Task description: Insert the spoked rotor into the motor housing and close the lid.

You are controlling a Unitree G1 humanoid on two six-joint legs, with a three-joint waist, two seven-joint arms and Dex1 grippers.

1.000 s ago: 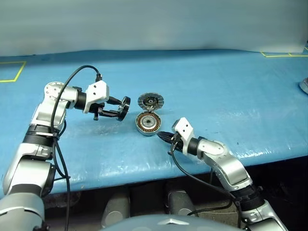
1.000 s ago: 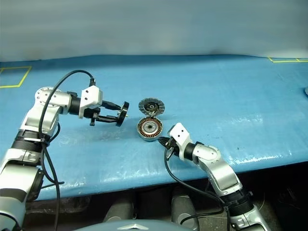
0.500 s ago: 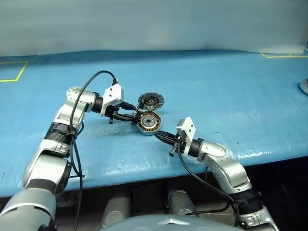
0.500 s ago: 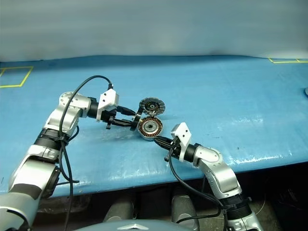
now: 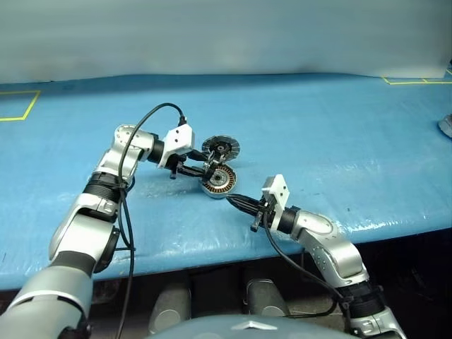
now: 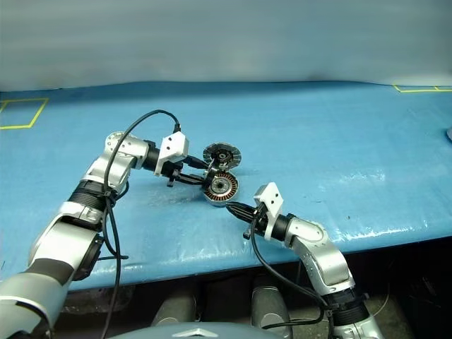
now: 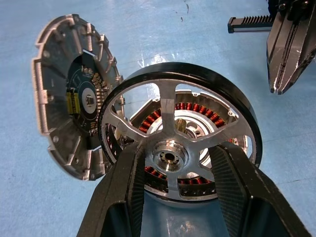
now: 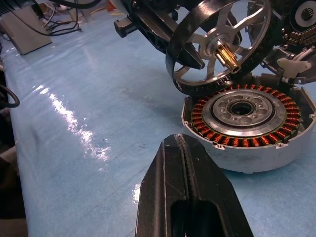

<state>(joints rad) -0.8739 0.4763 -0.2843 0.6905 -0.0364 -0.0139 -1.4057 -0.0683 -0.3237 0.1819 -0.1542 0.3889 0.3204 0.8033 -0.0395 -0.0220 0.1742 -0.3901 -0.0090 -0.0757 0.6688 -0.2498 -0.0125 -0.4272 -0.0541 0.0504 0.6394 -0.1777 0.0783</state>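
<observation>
The left tool (image 7: 175,173) has carried the spoked rotor (image 7: 180,143) rightward, from well apart to just over the left edge of the motor housing (image 8: 249,123), tilted above its windings, beside the open lid (image 7: 69,96).

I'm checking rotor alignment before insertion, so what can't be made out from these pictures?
- Head views: the spoked rotor and motor housing are too small to judge alignment.
- Left wrist view: the housing's hub sits behind the rotor's hub and spokes.
- Right wrist view: the lid is cut off by the edge, and the rotor partly covers one left gripper finger.
</observation>
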